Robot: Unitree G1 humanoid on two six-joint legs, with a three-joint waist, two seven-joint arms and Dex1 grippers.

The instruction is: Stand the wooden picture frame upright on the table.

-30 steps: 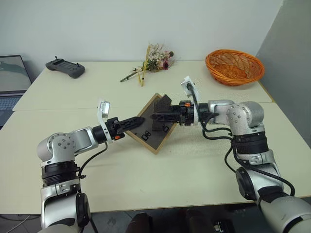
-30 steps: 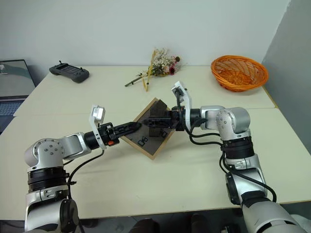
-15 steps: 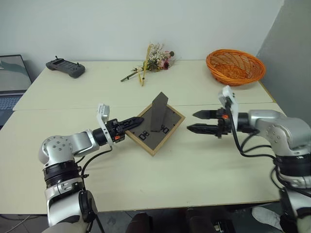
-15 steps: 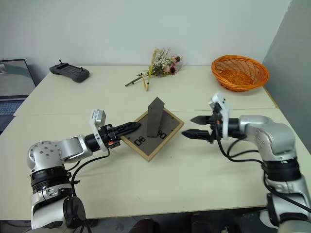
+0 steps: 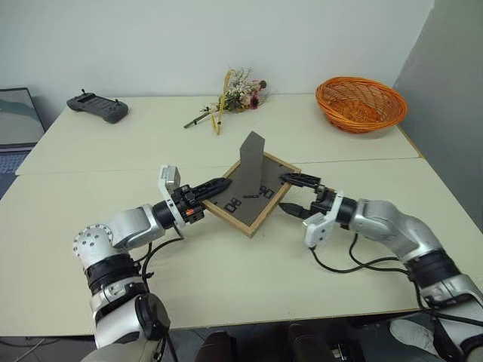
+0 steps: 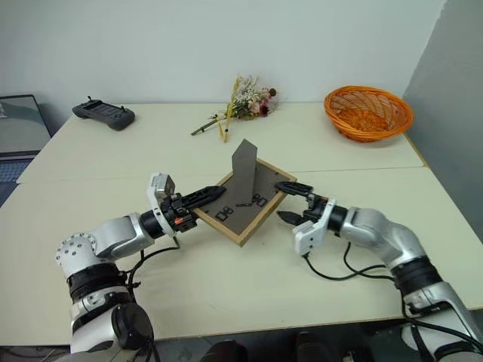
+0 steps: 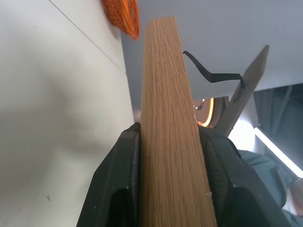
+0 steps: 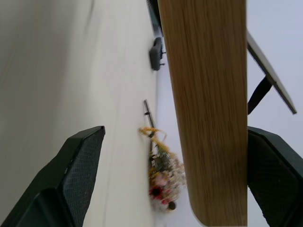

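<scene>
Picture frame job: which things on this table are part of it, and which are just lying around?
Part of the job:
wooden picture frame, back up, stand folded out
left gripper, shut on its edge
right gripper, open around the opposite edge
table

Lying about:
orange basket
dried flowers
black controller
laptop

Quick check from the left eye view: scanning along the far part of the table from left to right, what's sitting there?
Laptop at the left edge → dark handheld controller → dried flower bunch → orange wicker basket.
</scene>
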